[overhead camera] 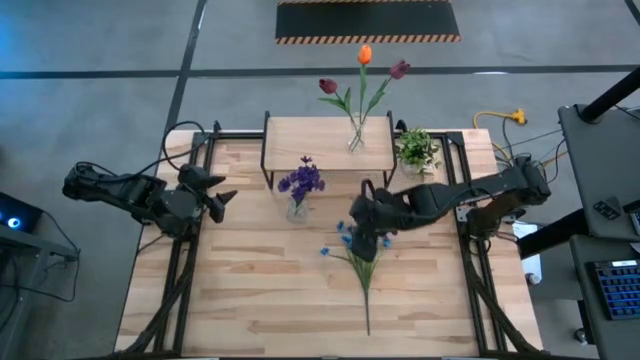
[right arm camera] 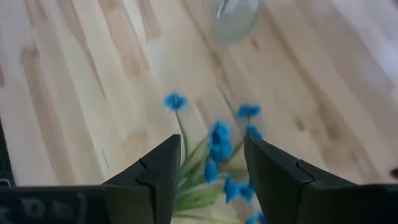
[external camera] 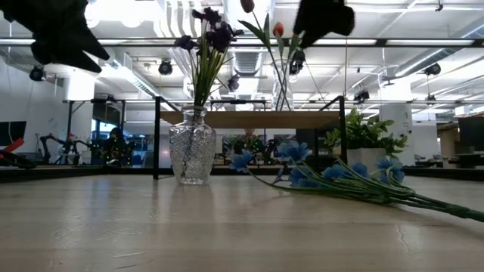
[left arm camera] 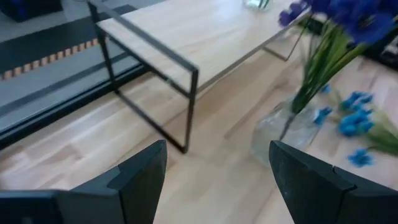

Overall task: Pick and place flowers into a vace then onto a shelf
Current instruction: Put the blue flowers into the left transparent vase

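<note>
- The blue bunch (overhead camera: 358,250), thin green stems with small blooms, is lying flat on the plank desk (overhead camera: 250,300).
- The right gripper (overhead camera: 366,236) is moving high above the blooms, its dark fingers spread and gripping nothing.
- The purple bunch (overhead camera: 301,181) is standing in a faceted glass vase (external camera: 192,155) on the desk, in front of the shelf (overhead camera: 310,140).
- The tulips (overhead camera: 362,75) are standing in a clear vase on the shelf's light wood top.
- The left gripper (overhead camera: 222,200) is waiting at the desk's left edge, fingers spread, empty.
</note>
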You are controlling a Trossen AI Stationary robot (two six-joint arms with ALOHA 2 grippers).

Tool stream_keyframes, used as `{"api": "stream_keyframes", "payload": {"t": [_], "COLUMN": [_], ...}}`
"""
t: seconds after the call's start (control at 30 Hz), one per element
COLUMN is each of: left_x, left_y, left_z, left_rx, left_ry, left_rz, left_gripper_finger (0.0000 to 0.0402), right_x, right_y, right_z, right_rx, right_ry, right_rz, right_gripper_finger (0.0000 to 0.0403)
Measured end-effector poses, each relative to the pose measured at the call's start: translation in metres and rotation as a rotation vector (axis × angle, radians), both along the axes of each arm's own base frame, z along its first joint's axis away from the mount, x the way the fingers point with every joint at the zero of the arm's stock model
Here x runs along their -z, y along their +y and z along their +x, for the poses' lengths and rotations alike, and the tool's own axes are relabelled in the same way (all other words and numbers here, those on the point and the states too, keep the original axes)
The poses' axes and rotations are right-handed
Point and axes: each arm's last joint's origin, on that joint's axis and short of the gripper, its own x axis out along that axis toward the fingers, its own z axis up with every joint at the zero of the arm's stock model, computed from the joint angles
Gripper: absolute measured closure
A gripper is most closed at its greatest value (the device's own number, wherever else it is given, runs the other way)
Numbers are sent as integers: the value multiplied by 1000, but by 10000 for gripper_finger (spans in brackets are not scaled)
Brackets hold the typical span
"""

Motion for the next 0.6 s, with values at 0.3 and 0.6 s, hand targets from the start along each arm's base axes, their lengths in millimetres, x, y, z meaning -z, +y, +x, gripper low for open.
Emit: {"api": "stream_keyframes", "payload": {"t": [0.3,0.6], "left_x": [-3,8], "left_y": [-5,-13], "left_z": [18,41], "left_rx": [1,31], "left_ry": [-71,33], "left_rz": [-26,21], "left_gripper_finger": [135,135], "right_x": [28,57], "right_y": [43,77], "right_z": [-30,-45], "right_rx": [115,372], "right_ry": [31,-60], "right_rz": [51,189], "right_gripper_finger": [237,241]}}
